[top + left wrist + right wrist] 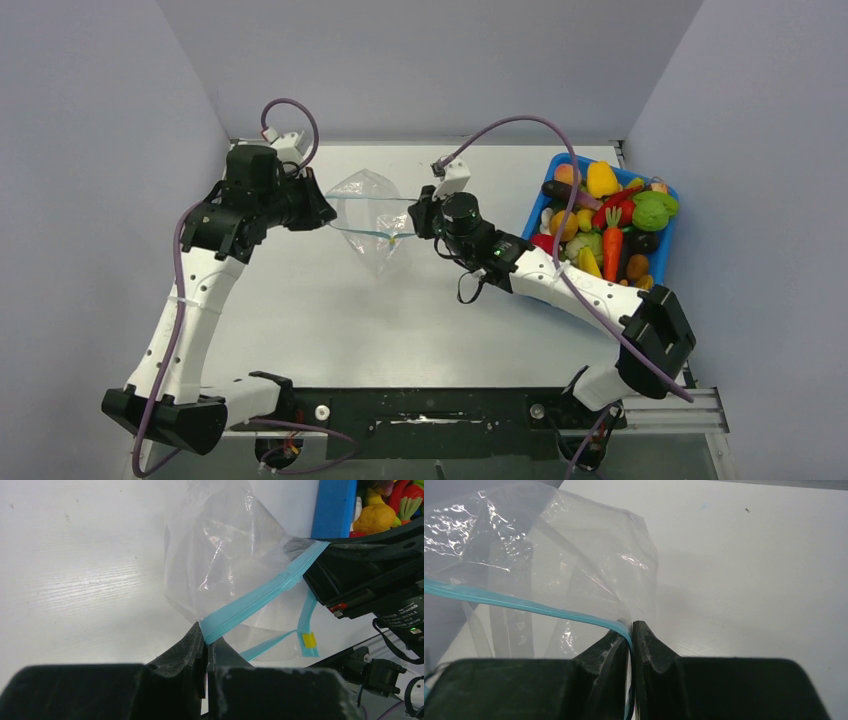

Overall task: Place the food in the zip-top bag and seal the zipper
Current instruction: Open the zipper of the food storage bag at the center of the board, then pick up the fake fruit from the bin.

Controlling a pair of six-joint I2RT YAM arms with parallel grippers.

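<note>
The clear zip-top bag (pixel 368 200) hangs stretched between my two grippers above the table's middle back. My left gripper (pixel 328 215) is shut on the left end of its light blue zipper (pixel 372 232). My right gripper (pixel 412 218) is shut on the right end. In the left wrist view the zipper (pixel 260 597) runs from my left gripper (pixel 206 636) up to the right gripper, and a yellow slider (pixel 309 640) sits on a lower strip. In the right wrist view the zipper (pixel 524 605) enters my right gripper (pixel 630 630). The bag (pixel 549 555) looks empty. The food (pixel 605 215) lies in a blue bin.
The blue bin (pixel 665 250) full of toy fruits and vegetables stands at the table's right side, behind my right arm. Its blue wall (pixel 332 507) shows in the left wrist view. Grey walls close off the back and both sides.
</note>
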